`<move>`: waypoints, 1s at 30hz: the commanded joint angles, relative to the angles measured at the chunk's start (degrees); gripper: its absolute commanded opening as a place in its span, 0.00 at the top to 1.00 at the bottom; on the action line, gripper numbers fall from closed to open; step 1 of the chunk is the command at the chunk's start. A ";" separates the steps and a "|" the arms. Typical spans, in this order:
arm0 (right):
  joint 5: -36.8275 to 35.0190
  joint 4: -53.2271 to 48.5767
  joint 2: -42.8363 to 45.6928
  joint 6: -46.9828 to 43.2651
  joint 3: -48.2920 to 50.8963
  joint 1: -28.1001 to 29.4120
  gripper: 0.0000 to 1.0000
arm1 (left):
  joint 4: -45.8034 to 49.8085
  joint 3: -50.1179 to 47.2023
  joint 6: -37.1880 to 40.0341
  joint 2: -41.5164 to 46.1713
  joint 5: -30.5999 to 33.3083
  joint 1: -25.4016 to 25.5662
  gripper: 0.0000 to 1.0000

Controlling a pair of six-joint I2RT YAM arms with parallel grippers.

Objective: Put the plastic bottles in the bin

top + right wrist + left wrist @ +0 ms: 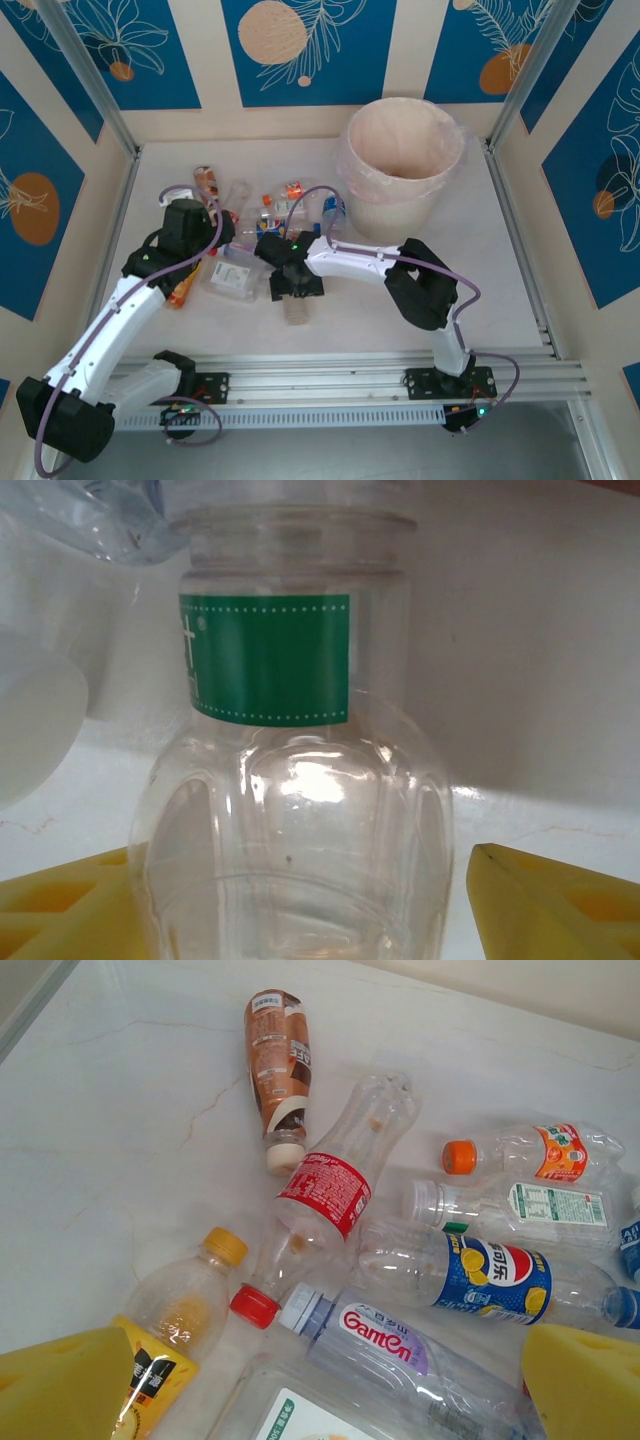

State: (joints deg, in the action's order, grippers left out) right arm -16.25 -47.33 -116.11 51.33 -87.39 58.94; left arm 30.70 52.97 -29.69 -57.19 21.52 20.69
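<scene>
Straddling clear green-labelled bottle (290, 780), right end effector (300, 900) closing; left end effector (325, 1360) spread wide above crushed bottles (330, 1190).

**Plastic bottles (265, 215) left of centre, bin (403, 165) far right**

The plastic bottles lie heaped on the table (500, 290), left of centre. The bin stands behind and right of them, by the far edge. The right gripper (296, 292) is at the heap's near side, one bottle (290, 810) between its fingers. The left gripper (222, 240) hangs over the heap's left end.
</scene>
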 commanded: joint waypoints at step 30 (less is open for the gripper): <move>-4.23 -11.89 9.90 -6.83 -0.91 4.54 0.64 | -0.46 1.34 0.27 -0.55 0.72 -0.22 0.01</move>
State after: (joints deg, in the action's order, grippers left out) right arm -18.92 -55.88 -109.86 46.81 -87.64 63.07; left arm 30.70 52.97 -29.65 -57.56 21.52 20.69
